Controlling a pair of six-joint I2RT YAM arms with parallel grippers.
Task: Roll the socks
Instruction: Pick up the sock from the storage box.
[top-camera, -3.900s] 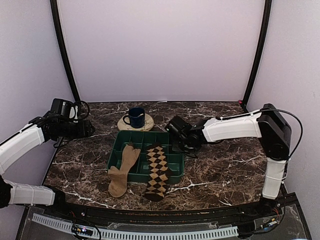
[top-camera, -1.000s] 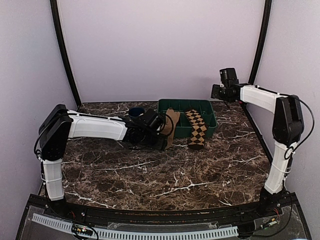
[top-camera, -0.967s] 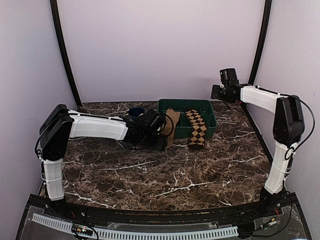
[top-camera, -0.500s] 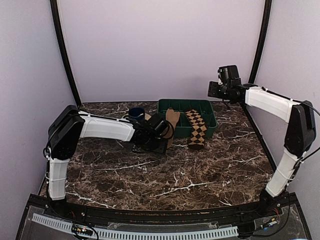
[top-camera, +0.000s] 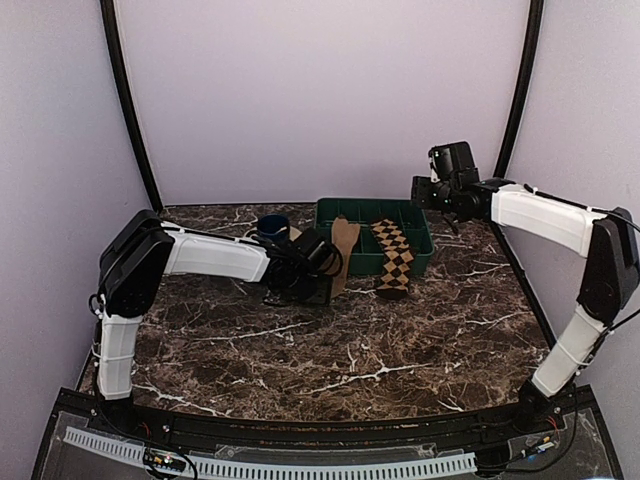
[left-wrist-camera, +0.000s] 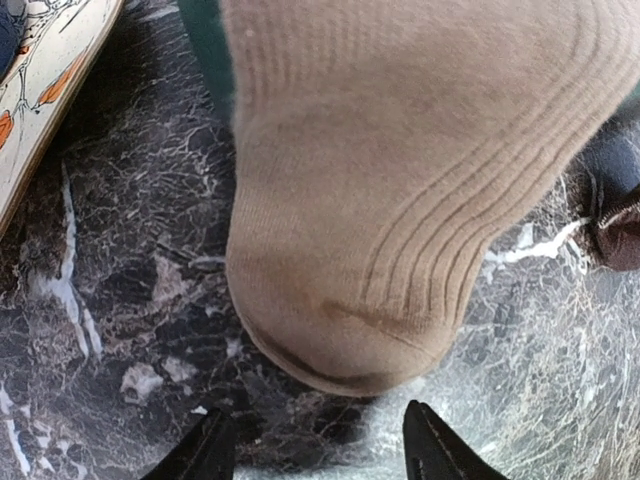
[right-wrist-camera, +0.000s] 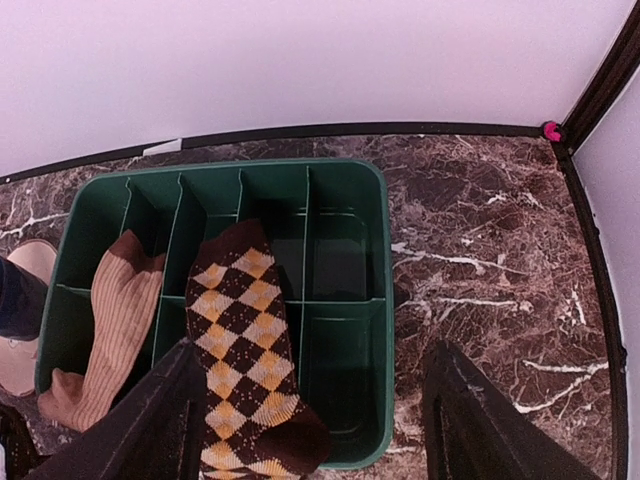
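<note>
A green divided tray (top-camera: 424, 243) stands at the back of the marble table. Both socks drape over its front edge. The tan sock (top-camera: 343, 243) lies on the left, the argyle sock (top-camera: 394, 252) beside it on the right. My left gripper (top-camera: 318, 287) sits low on the table, open, right at the tan sock's hanging toe (left-wrist-camera: 390, 220). The toe is just ahead of the fingertips (left-wrist-camera: 208, 455), not between them. My right gripper (top-camera: 441, 186) hangs open high above the tray's right end. Its wrist view looks down on the tray (right-wrist-camera: 370, 330), the tan sock (right-wrist-camera: 115, 330) and the argyle sock (right-wrist-camera: 245, 360).
A blue mug (top-camera: 270, 225) sits on a round patterned coaster (left-wrist-camera: 40, 90), just left of the tray and behind my left arm. Black frame posts (top-camera: 128, 100) and the purple walls close in the back and sides. Bare marble (top-camera: 350, 360) stretches in front.
My right gripper has moved right and up. My left gripper has moved across and down to the tan sock's toe, its jaws slightly narrower.
</note>
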